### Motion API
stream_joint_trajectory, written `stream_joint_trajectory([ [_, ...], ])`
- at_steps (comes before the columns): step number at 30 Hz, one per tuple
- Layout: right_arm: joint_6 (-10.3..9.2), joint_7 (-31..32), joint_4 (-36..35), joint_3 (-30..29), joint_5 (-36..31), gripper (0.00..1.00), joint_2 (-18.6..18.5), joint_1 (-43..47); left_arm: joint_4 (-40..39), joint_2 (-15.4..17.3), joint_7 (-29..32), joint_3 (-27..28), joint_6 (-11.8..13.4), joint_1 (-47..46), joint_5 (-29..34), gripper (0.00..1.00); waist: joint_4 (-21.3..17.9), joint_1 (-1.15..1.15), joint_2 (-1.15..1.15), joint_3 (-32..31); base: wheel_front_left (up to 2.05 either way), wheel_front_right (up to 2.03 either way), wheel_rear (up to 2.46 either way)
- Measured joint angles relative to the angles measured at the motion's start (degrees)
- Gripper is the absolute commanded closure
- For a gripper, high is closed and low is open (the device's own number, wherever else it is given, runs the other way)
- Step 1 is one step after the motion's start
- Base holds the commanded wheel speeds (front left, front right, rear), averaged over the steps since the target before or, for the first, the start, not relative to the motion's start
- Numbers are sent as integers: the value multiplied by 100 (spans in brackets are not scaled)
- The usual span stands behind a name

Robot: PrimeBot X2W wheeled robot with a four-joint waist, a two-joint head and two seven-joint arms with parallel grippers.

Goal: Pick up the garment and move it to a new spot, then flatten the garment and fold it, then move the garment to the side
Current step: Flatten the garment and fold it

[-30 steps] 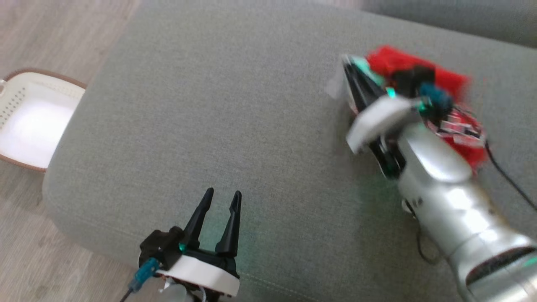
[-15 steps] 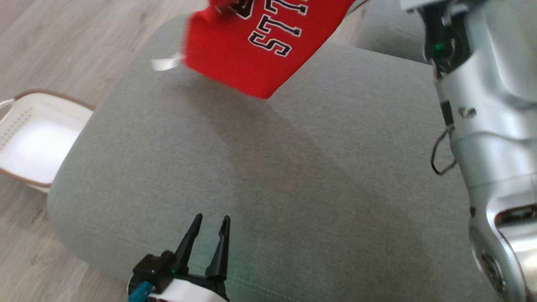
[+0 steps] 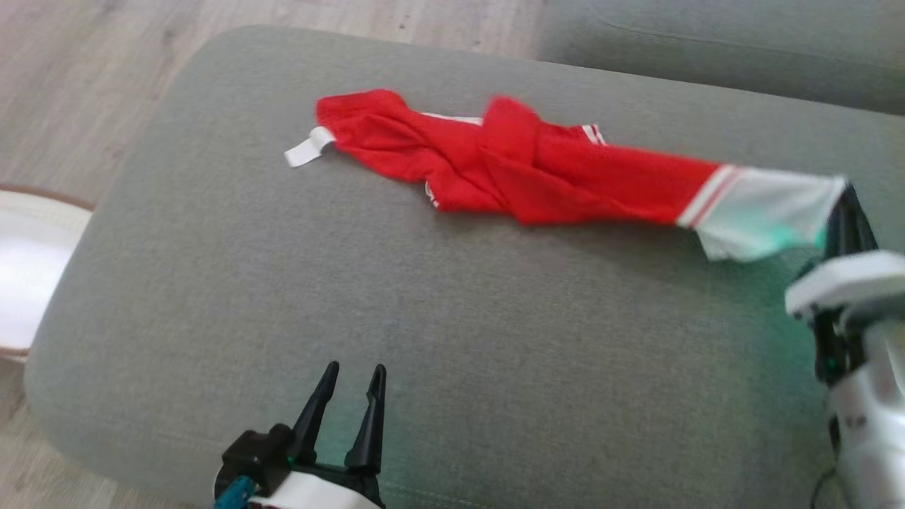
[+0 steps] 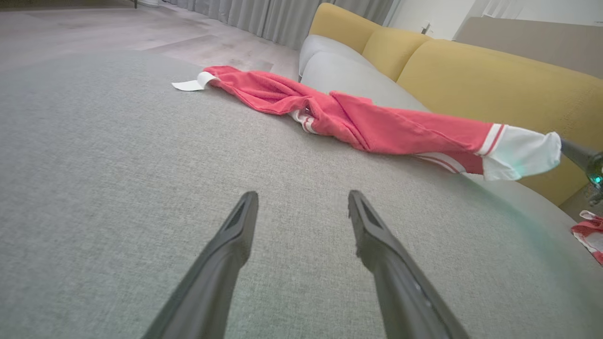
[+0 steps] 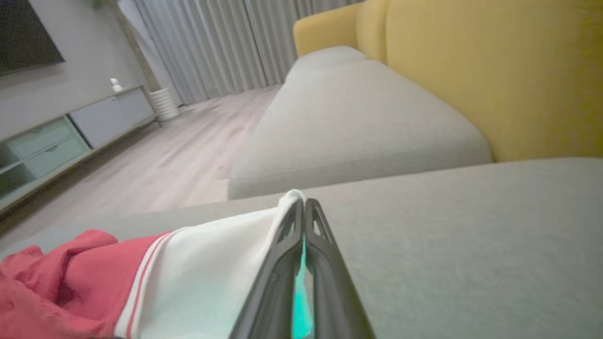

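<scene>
The garment (image 3: 523,162) is a red jersey with white trim, stretched in a twisted band across the far half of the grey cushion (image 3: 396,304). Its white-banded end (image 3: 763,208) is lifted off the cushion at the right, pinched in my right gripper (image 3: 845,205), which is shut on it. In the right wrist view the white hem (image 5: 212,273) runs into the closed fingers (image 5: 301,221). The garment (image 4: 358,122) also lies ahead of my left gripper (image 4: 301,202), which stands open and empty near the cushion's front edge (image 3: 353,378), well short of the cloth.
A white basket (image 3: 28,261) with a brown rim stands on the wood floor at the left. A second grey cushion (image 3: 707,49) and yellow backrests (image 4: 494,80) lie beyond. Another red and white cloth (image 4: 589,235) shows at the far right.
The garment, hanging in the air half a second ago, now lies stretched on the cushion. My right gripper has come down low to the right, still holding its end. The left gripper stayed open.
</scene>
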Motion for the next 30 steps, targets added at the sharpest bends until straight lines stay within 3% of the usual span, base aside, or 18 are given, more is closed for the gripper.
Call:
stream_joint_trajectory([
  [9,0,0,-170,-687,-457,100,42,447,29,0,0,-7,0,-1,26,0,-341,0,0,-14,0,0,0],
  [10,0,0,-169,-701,-509,89,51,447,29,0,0,-10,0,-1,25,0,-357,0,0,-18,0,0,0],
  [11,0,0,-135,-711,-581,21,54,447,31,0,0,-13,0,-1,25,0,-366,0,0,-25,0,0,0],
  [12,0,0,-36,-722,-664,0,55,447,32,0,0,-18,1,-1,25,0,-369,0,0,-32,0,0,0],
  [16,0,0,-66,-866,-884,0,142,546,32,0,0,-18,0,-2,25,0,-379,0,0,-41,0,0,0],
  [21,0,0,-526,-940,-953,0,533,967,34,1,0,94,1,-4,62,0,-528,0,0,-54,0,0,0],
  [30,0,0,-646,-571,-861,0,837,1529,-5,1,0,185,0,-221,116,0,-999,-1,0,-2,0,0,0],
])
